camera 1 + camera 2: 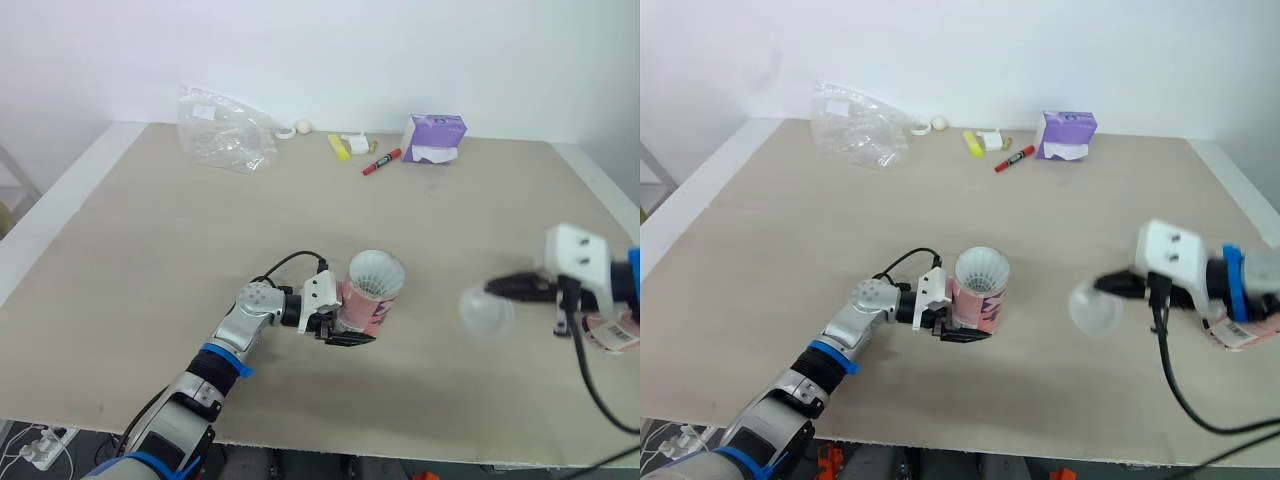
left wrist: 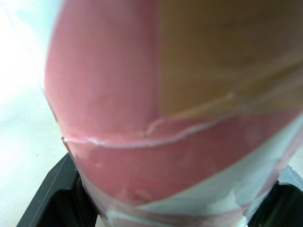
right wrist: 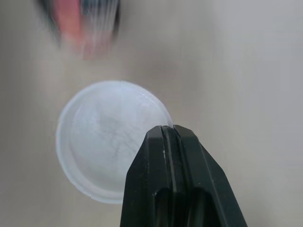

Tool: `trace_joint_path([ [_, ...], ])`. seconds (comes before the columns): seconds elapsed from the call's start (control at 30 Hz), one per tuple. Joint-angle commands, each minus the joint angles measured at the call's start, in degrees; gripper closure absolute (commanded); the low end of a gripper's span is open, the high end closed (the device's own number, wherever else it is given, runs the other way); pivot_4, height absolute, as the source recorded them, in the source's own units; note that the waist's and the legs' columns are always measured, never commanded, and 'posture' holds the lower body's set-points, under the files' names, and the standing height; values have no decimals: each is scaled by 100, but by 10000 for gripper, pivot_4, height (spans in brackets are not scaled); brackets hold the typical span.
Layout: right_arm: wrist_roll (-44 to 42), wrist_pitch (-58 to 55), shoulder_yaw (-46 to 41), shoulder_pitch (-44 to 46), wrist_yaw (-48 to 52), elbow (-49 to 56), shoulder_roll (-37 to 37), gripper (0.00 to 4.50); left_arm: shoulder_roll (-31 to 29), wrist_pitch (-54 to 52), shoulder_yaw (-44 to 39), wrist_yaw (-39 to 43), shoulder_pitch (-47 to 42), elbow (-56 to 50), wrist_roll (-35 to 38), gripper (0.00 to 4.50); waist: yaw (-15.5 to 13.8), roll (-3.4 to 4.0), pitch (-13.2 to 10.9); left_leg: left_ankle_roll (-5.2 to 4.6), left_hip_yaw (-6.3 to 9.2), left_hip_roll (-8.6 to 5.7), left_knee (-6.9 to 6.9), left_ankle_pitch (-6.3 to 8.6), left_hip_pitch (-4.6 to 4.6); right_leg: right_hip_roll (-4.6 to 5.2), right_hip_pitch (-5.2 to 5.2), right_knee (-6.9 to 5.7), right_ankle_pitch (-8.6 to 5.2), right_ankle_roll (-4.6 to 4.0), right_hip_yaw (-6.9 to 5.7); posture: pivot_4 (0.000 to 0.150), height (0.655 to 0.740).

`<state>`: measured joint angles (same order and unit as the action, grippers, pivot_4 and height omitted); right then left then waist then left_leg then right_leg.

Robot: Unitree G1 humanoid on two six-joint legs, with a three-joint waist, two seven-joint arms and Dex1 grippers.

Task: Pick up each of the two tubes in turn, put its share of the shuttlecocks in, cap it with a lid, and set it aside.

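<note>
Left wrist view: tube [image 2: 165, 118] hides most of left gripper [image 1: 351, 320].

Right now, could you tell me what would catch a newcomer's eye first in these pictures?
The pink tube is held upright by the left tool near the front middle of the table, with white shuttlecocks showing at its mouth. To its right, the right tool pinches a translucent lid by its rim.

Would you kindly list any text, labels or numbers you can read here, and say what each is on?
Nothing is legible.
Tube: dark print, too blurred.
Second tube: barcode label, too small.
Box: white patch, unreadable.
Bag: white label, unreadable.
Lid: no print visible.
</note>
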<state>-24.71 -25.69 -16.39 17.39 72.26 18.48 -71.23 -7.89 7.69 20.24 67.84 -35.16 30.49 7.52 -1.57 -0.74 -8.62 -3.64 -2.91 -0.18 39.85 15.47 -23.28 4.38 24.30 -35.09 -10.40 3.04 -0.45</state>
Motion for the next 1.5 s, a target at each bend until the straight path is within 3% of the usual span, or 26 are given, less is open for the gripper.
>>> trace_joint_path([
  [0.03, -394, -360, 603, 1263, -69, 415, 29, 44182, -26, 9, 88, -58, 2, 209, -231, 11283, 8, -5, -2, 0, 1, 1, 0, 0, 2, 0, -1, 0, -1, -1, -1, 1500, 7400],
  [0.2, -115, -486, 1846, 2771, -74, 388, 731, 44182, 14, 47, 114, -76, -19, 282, -275, 11283, 10, -18, -5, 2, 1, -1, -1, 1, -4, 12, 2, 2, 14, -31, -6, 1500, 7400],
  [0.4, 283, -358, 2479, 3259, 0, 195, 1198, 44182, -8, 52, 109, -96, 11, 268, -295, 11283, 3, -18, -5, 1, -3, -11, 0, 2, -14, 30, 9, 2, 14, -32, -12, 1500, 7400],
  [1.0, 660, 71, 2631, 3300, 528, -41, 1305, 44182, -46, 26, 105, -133, 26, 244, -310, 11283, 13, -17, -5, 0, -2, -8, -1, 3, -9, 26, 8, -1, 16, -36, -13, 1500, 7400],
  [1.5, 552, -168, 2523, 3988, 671, -245, 1317, 44182, -66, 31, 126, -143, 61, 238, -332, 11283, 15, -16, -5, 1, -1, -7, -1, 3, -10, 28, 10, -1, 16, -37, -14, 1500, 7400],
])
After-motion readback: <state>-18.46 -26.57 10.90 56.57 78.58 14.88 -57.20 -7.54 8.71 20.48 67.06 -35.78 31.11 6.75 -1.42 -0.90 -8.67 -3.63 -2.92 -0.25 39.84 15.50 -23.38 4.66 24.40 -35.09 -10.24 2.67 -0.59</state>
